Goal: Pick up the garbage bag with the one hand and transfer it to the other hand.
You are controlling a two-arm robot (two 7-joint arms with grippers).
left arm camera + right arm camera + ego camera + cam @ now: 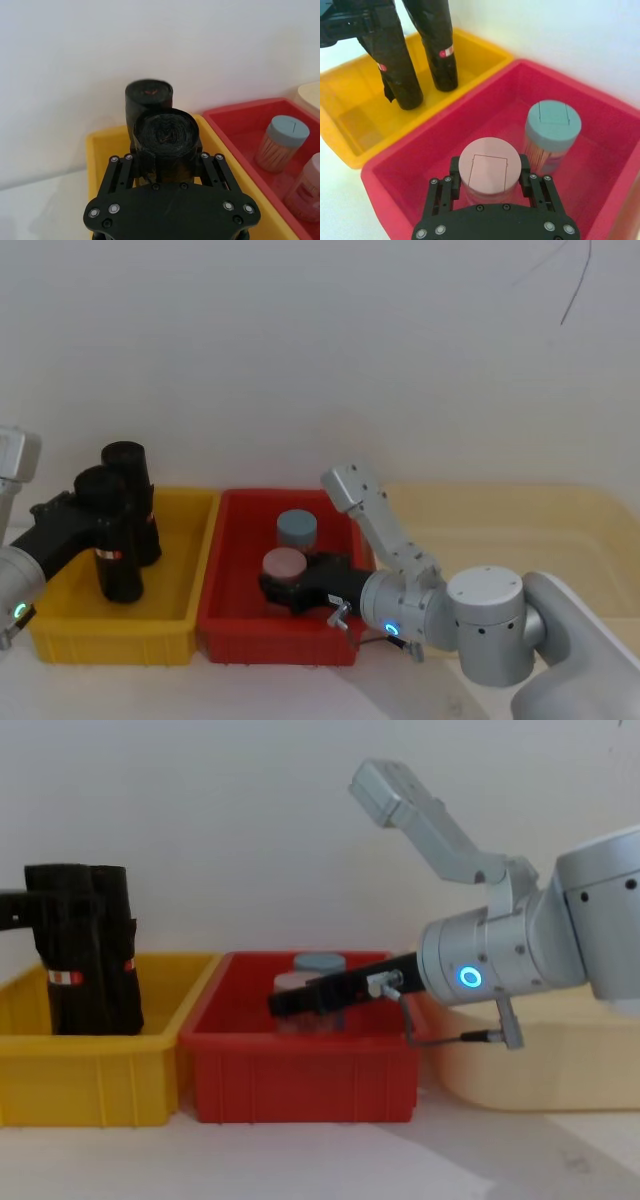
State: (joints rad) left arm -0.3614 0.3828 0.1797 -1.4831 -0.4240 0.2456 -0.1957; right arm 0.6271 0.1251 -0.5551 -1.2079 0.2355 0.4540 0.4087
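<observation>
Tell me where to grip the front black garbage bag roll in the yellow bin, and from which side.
Grip the upper body of the garbage bag, side-on from the robot's left, as the left gripper does now. It stands near-upright, the second roll is close behind, and the yellow bin walls its base.

left gripper [97,512]: fingers clamped, wrist level | right gripper [284,592]: extended forward, low

Silver-grey right arm [520,935] with blue ring light [468,977], black screw-studded jaws.
</observation>
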